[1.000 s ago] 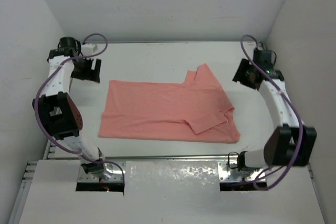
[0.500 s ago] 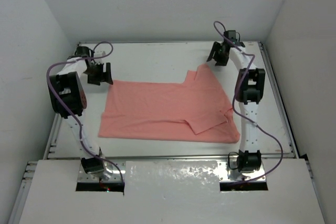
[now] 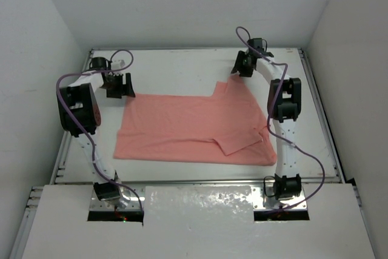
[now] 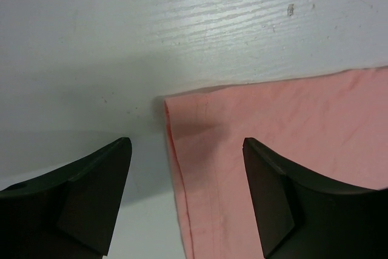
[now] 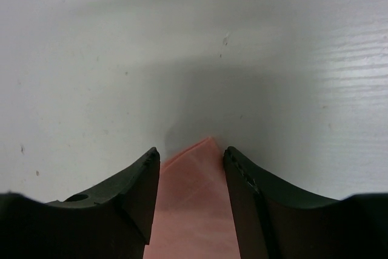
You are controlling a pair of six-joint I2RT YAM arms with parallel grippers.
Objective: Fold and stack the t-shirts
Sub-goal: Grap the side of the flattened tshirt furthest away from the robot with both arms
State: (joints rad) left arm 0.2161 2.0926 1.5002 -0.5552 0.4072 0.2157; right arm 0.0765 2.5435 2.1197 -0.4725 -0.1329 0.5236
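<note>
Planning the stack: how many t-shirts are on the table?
1: the t-shirt lies spread across the middle of the table; none seems hidden beneath it.

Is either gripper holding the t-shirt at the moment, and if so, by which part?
Neither: left gripper and right gripper stand open over t-shirt corners.

**Table** [image 3: 182, 68]: 1, white and flat, with white walls [image 3: 182, 4] at its left, far and right sides. The surface is painted; both wrist views show fine grain lines and a few small dark specks.

**Lying directly on it:** 1 t-shirt [image 3: 176, 128], salmon-pink and plain, spread flat across the middle with its long axis running left to right.
- Left and near edges straight.
- At the right end, 1 sleeve [image 3: 239, 141] lies folded over the body.
- A pointed flap [image 3: 233, 86] reaches toward the far right part of the table.
</note>
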